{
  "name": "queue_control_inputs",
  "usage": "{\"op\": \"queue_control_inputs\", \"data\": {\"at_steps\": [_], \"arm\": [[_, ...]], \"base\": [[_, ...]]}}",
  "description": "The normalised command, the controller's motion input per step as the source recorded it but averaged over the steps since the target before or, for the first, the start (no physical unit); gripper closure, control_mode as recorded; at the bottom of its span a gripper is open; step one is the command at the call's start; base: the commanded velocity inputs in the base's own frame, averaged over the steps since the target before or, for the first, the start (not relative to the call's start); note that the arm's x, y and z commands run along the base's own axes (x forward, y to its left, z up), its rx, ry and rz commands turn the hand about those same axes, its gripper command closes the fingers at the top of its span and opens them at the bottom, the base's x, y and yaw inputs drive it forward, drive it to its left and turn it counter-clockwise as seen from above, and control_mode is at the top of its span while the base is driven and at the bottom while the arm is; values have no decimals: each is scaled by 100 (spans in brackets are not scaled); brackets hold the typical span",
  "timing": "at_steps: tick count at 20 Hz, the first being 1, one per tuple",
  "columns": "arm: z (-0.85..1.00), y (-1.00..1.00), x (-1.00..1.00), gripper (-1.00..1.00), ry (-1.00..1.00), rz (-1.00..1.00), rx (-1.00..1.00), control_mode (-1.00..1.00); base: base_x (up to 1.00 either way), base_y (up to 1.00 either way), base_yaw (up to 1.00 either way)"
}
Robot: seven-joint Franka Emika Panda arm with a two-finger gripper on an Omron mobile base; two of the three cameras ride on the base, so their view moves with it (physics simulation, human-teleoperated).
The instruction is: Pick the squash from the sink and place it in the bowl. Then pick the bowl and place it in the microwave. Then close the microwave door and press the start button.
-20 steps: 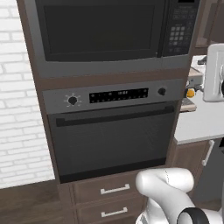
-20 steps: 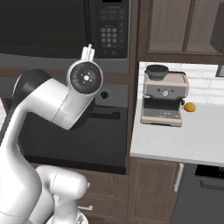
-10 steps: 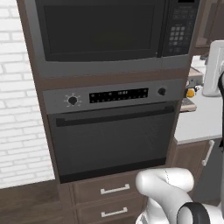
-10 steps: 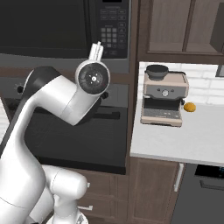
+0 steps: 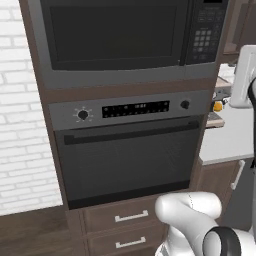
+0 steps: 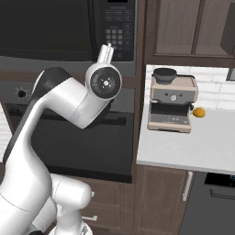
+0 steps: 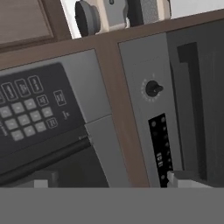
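Inspection found the microwave door (image 5: 112, 37) closed flush across the cavity, its dark glass hiding the interior, so the bowl and squash could not be sighted and their whereabouts could not be confirmed; with the door closed, they were judged to be inside. The microwave (image 6: 69, 27) sat directly above the knobbed oven (image 5: 132, 155), with its keypad (image 5: 204, 37) at the right.

Compared with the pictures of one second and half a second before, the arm's wrist joint (image 6: 104, 81) had risen and moved rightward in the right base view, closing on the keypad (image 6: 118, 33). The base views had not shifted, so the robot base stayed put and only the arm travelled. The hand view, rolled well over, looked at the keypad (image 7: 30, 113) and the oven knob (image 7: 153, 88) from close range.

The gripper's (image 6: 106, 53) fingers pointed up toward the lower keypad rows, just short of the panel, with no contact evident. Whether the fingers were parted or closed could not be told, and nothing appeared between them.

Judgement: the carrying and door-closing steps appeared complete, and only the start-button press remained. The approach was well advanced; the risk lay in landing on a neighbouring key.

A coffee machine (image 6: 172, 103) stood on the counter (image 6: 193, 147) to the right, well clear of the arm.
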Motion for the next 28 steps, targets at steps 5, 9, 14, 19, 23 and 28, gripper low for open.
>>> {"op": "queue_control_inputs", "data": {"at_steps": [5,9,14,19,23,28], "arm": [[0,0,16,-100,0,0,1,-100],[0,3,16,-100,0,0,0,-100],[0,15,9,-100,0,0,0,-100],[0,6,13,-100,0,0,0,-100],[0,0,20,-100,0,0,1,-100],[0,0,24,-100,0,0,1,-100]], "base": [[0,0,0],[0,0,0],[0,0,0],[0,0,0],[0,0,0],[0,0,0]]}}
